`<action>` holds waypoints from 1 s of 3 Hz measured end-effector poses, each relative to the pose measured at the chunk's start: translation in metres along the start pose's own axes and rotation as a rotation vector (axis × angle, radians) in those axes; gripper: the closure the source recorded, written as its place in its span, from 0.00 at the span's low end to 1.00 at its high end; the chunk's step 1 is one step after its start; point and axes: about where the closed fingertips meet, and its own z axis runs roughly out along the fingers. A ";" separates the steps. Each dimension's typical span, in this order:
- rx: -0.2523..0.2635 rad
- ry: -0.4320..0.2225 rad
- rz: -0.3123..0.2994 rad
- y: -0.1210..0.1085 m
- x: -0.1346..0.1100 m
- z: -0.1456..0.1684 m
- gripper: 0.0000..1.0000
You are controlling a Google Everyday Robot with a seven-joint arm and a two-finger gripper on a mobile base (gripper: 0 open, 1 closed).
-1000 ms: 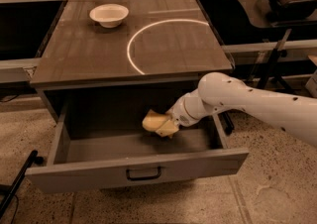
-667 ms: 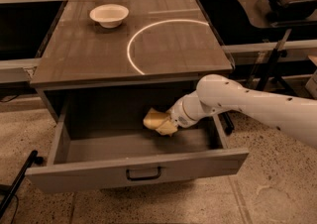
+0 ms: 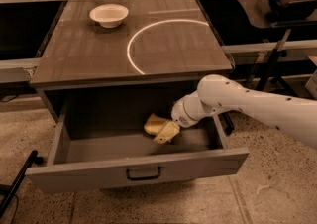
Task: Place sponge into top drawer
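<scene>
The top drawer point(image 3: 74, 173) is pulled wide open below the grey-brown cabinet top, with its dark handle point(image 3: 143, 173) at the centre of the front panel. The pale yellow sponge point(image 3: 152, 124) sits tilted inside the drawer, right of centre, just above or on the floor. My white arm reaches in from the right. My gripper point(image 3: 166, 132) is inside the drawer and open at the sponge's right end.
A white bowl point(image 3: 109, 15) stands on the cabinet top point(image 3: 89, 59) at the back left, beside a painted white arc point(image 3: 143, 34). A dark stand with a headset point(image 3: 287, 0) is at the right. A dark bar point(image 3: 17, 183) lies on the floor at the left.
The arm has barely moved. The sponge stays at almost the same place inside the drawer.
</scene>
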 end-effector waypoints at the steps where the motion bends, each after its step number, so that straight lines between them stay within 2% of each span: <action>1: 0.021 -0.027 0.023 -0.001 0.005 -0.020 0.00; 3: 0.066 -0.105 0.076 -0.003 0.013 -0.089 0.00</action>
